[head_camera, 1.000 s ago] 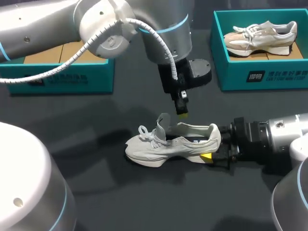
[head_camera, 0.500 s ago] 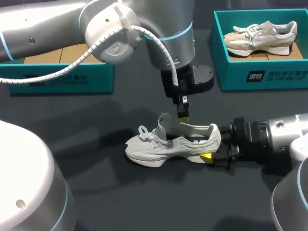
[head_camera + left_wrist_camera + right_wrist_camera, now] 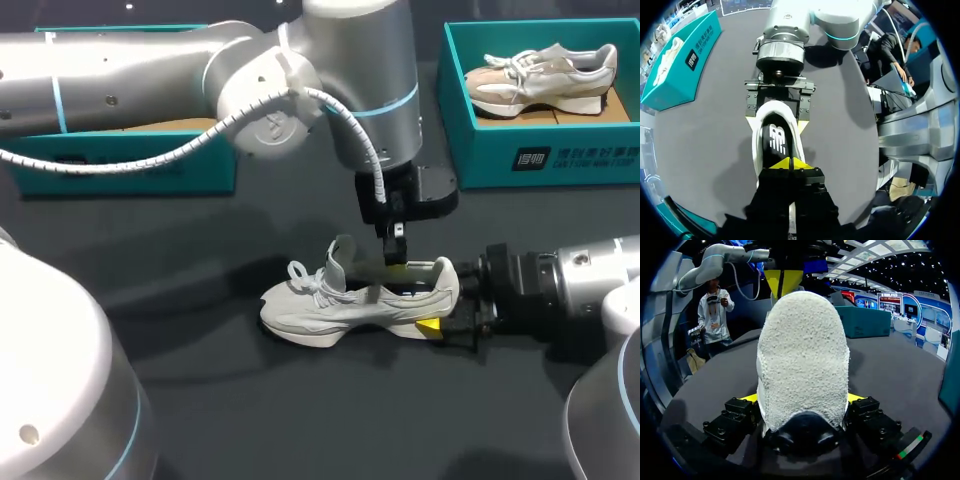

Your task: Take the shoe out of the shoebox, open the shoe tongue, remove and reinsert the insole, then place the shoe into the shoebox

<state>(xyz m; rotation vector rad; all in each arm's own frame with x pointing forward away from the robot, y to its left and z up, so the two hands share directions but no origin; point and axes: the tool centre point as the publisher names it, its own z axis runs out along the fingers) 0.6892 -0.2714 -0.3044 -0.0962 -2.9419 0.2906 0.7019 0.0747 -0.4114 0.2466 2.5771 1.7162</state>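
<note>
On the dark table (image 3: 200,400), a teal shoebox (image 3: 150,165) stands at the far left, partly hidden by the left arm. The left gripper (image 3: 396,258) points down into the mouth of the pale grey shoe (image 3: 330,308), its yellow tips pressed together well above the black insole (image 3: 776,142); they pinch nothing. The shoe rests upright on its sole at the table's middle, toe to the left, tongue (image 3: 340,255) raised. The right gripper (image 3: 440,308) clamps the shoe's heel, one finger on either side. At the far right a second teal shoebox (image 3: 500,160) holds a cream shoe (image 3: 540,78)
</note>
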